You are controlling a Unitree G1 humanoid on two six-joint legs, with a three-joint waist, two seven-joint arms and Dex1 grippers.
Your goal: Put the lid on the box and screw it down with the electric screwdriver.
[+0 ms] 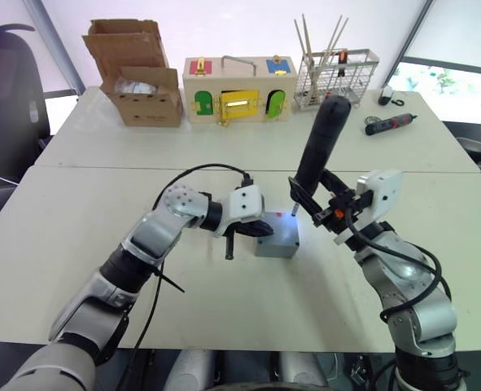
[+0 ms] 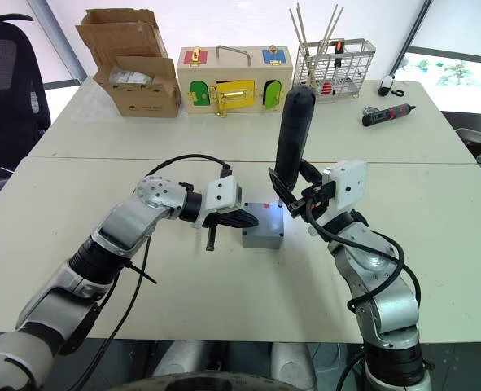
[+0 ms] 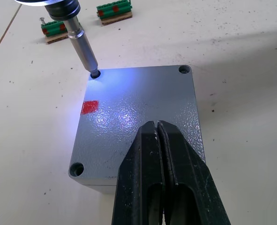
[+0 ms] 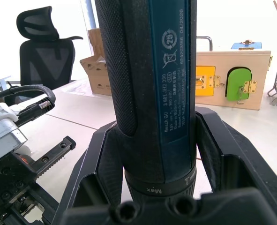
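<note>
While the lid (image 3: 138,117) already sat flush on the box (image 1: 277,237), near the middle of the white surface (image 1: 77,244), the real action was at one corner. The screwdriver (image 1: 320,147) stood nearly upright, leaning a bit away from the robot, with its thin bit (image 3: 82,47) dropped right into the far corner screw hole on the side with the red mark (image 3: 90,107). So the tool's long axis ran pretty much straight down into that hole, which is what driving the screw depends on, I'd guess.

The right claw (image 1: 320,208) was clamped around the lower part of the screwdriver's body, just to the right of the box. The left claw (image 3: 158,154) had its fingers pressed together with nothing between them, and it rested on top of the lid from the left side, looking like it pinned the thing down.

Two other corner holes were visible on the lid, and I couldn't tell if any had screws in them yet. Further back sat a cardboard box (image 1: 138,77), a wooden box (image 1: 238,90) with colored doors and a wire rack (image 1: 336,75).
</note>
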